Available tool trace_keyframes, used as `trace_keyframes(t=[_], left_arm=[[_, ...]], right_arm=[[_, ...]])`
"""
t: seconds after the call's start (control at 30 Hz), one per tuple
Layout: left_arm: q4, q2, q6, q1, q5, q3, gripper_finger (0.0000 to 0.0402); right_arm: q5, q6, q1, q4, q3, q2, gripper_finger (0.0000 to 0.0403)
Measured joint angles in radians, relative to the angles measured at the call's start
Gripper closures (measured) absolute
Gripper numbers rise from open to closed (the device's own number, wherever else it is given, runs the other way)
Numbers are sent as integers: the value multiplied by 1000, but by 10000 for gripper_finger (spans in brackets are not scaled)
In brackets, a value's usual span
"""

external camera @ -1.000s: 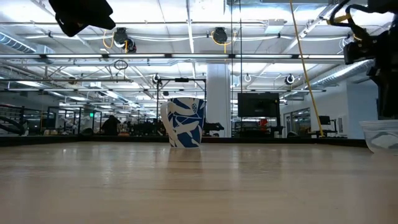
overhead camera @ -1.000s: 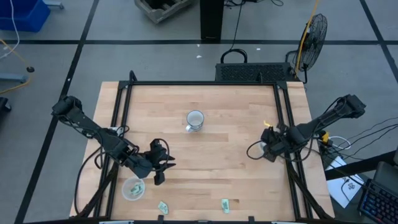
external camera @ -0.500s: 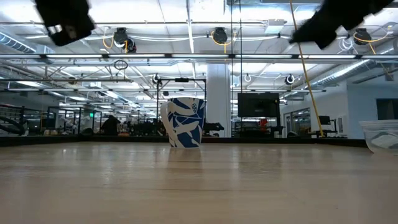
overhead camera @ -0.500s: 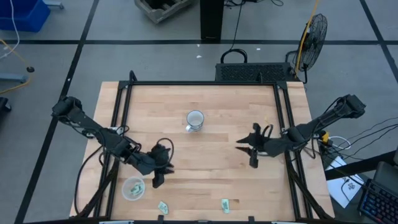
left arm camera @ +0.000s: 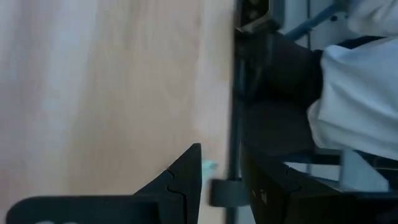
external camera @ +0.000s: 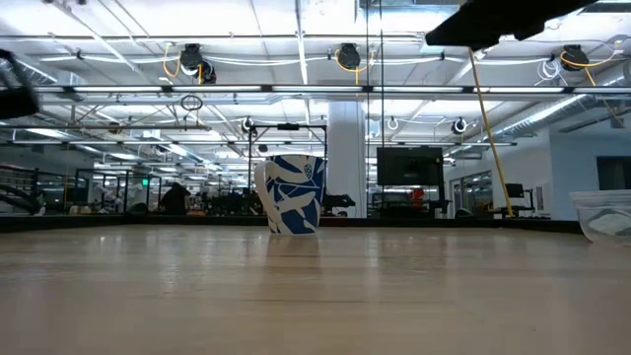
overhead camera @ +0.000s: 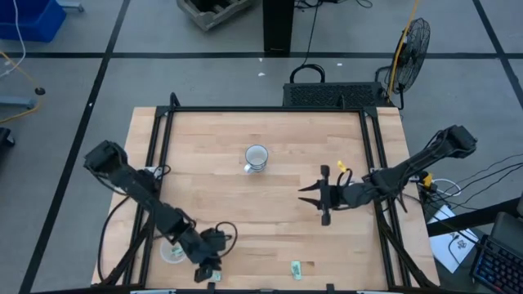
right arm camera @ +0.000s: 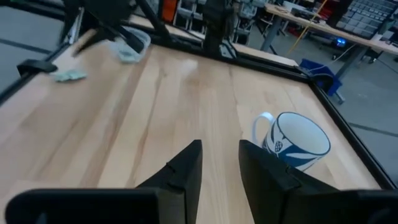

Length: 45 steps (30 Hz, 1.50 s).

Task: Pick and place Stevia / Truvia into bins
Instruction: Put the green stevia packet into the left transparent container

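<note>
Since the earlier frame the left gripper (overhead camera: 207,268) has swung from well short of the mug (overhead camera: 257,158) down to the near edge of the surface (overhead camera: 270,208), far from the mug and just beside a sachet (overhead camera: 214,273) lying there. Its fingers (left arm camera: 180,180) stand a narrow gap apart with nothing between them. The right gripper (overhead camera: 320,198) has shifted a good way and hovers to the right of the mug, nearer the surface's front, fingers (right arm camera: 181,167) also narrowly parted and empty. One bin (overhead camera: 173,250) sits far from the mug toward the front left corner, just beside the left arm, with something pale green inside. A second sachet (overhead camera: 296,269) lies at the near edge, in front of the mug and off to its right.
</note>
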Motion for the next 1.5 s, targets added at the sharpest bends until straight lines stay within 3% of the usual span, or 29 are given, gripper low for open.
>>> trace_keyframes(t=[0.2, 0.37, 0.8, 1.07, 1.5], left_arm=[[-23, 65, -159, -67, 23, 0, 289], [-21, 100, -206, -89, 21, 0, 289], [-169, 132, -204, -81, -13, 1, 289], [-166, 131, -189, -82, -37, 1, 289], [-98, 131, -183, -85, -34, 1, 289]], right_arm=[[0, 1, -4, 2, -3, 34, 307], [0, -16, -4, 2, -39, 37, 309], [0, -19, -5, 235, -187, 37, 310], [-1, -39, -5, 357, -219, 37, 310], [0, -60, -5, 382, -219, 37, 310]])
